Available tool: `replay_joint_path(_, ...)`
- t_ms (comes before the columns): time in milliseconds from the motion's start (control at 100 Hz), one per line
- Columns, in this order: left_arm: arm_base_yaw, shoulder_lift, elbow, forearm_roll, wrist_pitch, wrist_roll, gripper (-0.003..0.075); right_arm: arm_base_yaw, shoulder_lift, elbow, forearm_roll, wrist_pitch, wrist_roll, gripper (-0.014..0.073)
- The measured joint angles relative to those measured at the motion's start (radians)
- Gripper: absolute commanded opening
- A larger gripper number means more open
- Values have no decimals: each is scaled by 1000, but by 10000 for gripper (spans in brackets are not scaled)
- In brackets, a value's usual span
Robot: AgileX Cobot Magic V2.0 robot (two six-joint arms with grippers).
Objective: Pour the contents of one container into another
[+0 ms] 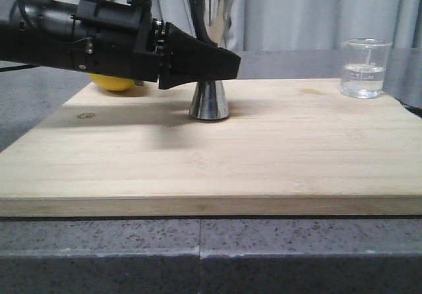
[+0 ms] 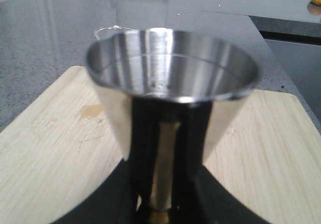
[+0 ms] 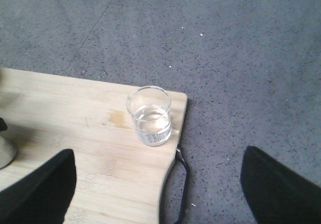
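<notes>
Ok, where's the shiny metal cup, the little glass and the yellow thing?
steel jigger [image 1: 210, 101], front view, lower cone.
glass beaker [image 3: 149, 116], right wrist view, its side wall.
yellow thing [image 1: 113, 82], front view, visible lower edge under the arm.

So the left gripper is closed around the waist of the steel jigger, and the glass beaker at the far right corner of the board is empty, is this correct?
Not quite. The glass beaker is not empty: the front view shows clear liquid in its lower part, and the right wrist view agrees. The rest holds: the left gripper is closed around the waist of the steel jigger, and the beaker stands at the far right corner of the board.
</notes>
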Motion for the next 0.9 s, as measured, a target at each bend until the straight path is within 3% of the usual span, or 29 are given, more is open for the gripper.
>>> replay_joint_path(730, 0, 0, 0, 0, 0, 0, 71, 0, 0, 4, 19, 20, -39, 617)
replay_joint_path(900, 0, 0, 0, 0, 0, 0, 71, 73, 0, 26, 6, -39, -31, 617)
